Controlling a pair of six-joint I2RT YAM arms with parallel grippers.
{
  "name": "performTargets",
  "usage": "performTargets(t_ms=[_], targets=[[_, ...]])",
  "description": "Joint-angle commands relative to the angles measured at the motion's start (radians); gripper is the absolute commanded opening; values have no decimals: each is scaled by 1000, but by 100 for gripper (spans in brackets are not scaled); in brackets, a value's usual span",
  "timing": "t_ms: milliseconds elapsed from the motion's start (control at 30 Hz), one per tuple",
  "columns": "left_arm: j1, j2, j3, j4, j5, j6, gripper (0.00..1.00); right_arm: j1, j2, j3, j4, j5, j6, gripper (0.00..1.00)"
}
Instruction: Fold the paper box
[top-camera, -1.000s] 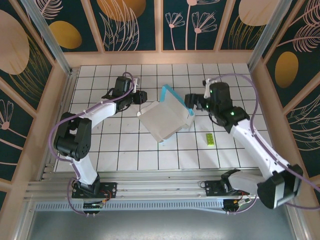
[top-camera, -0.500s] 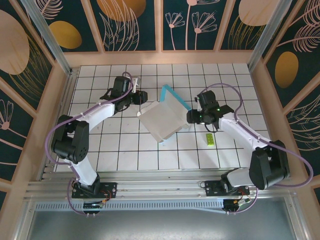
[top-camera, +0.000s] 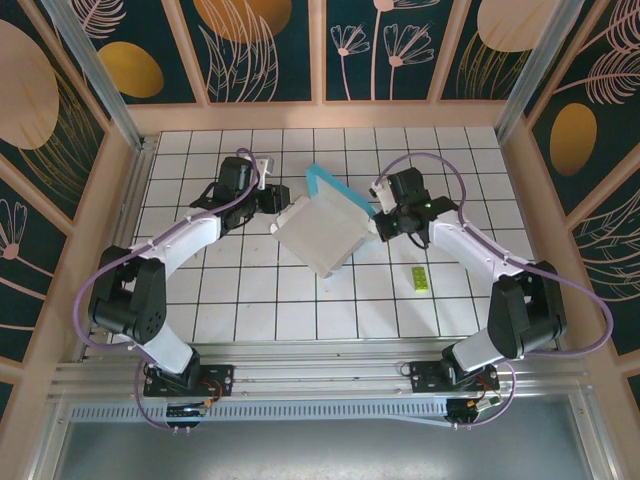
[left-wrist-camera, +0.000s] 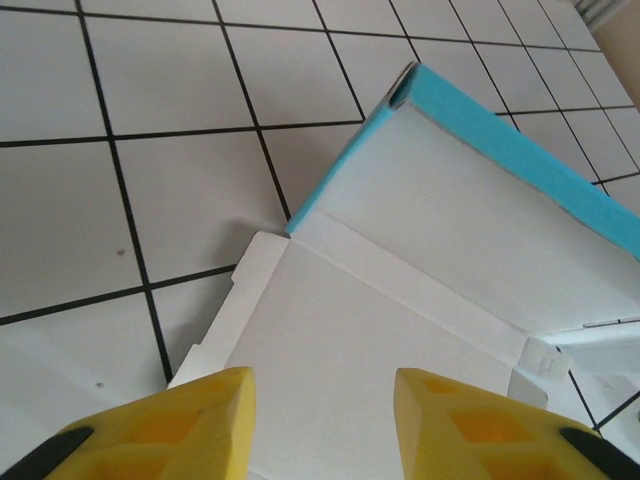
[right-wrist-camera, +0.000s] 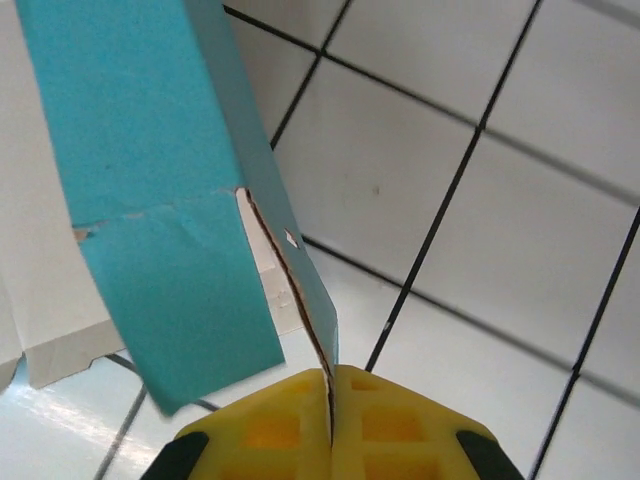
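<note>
Top external: paper box (top-camera: 322, 232) pinched by its right flap

On the tiled tabletop (top-camera: 250, 300) the paper box lies midway between the left and right edges, white side up, with one teal wall raised along its far side. The right gripper (right-wrist-camera: 330, 385) has its fingers pressed together on a teal flap's thin edge. The left gripper (left-wrist-camera: 322, 400) hovers spread apart over the white panel's left corner, gripping nothing. A yellow-green slip (top-camera: 421, 277) lies nearer the right edge.

Lab: tiled table (top-camera: 250, 300), aluminium frame (top-camera: 300, 382)
</note>
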Motion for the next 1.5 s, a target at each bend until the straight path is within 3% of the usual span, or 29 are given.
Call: performTargets(t_ms=[0,67,233,367,500,733,967,1067,1133,1267,1467], targets=[[13,-71,-19,-2,-60,-27,41,1,33,71,36,-39,-406,2],[20,-97,-24,-14,-76,-48,40,-28,75,132,16,-119,-563,1],[32,-152,-24,-51,-106,-114,40,-101,255,340,-101,-249,-745,0],[36,-193,-40,-70,-135,-166,40,-118,416,503,-185,-249,-820,0],[44,-198,-57,-93,-172,-206,40,-92,482,558,-127,-234,-772,0],[52,-150,-45,-90,-140,-276,40,-80,353,356,154,-177,-650,37],[62,-63,50,-112,-135,-260,40,-97,139,156,383,-249,-367,60],[67,-24,103,-141,-157,-260,39,-99,67,109,481,-210,4,74],[72,2,137,-160,-172,-279,39,-106,50,142,441,-201,343,72],[85,53,197,-180,-163,-325,39,-134,115,270,268,-388,724,62],[108,93,191,-60,-77,-406,44,-130,330,539,5,-399,781,60]])
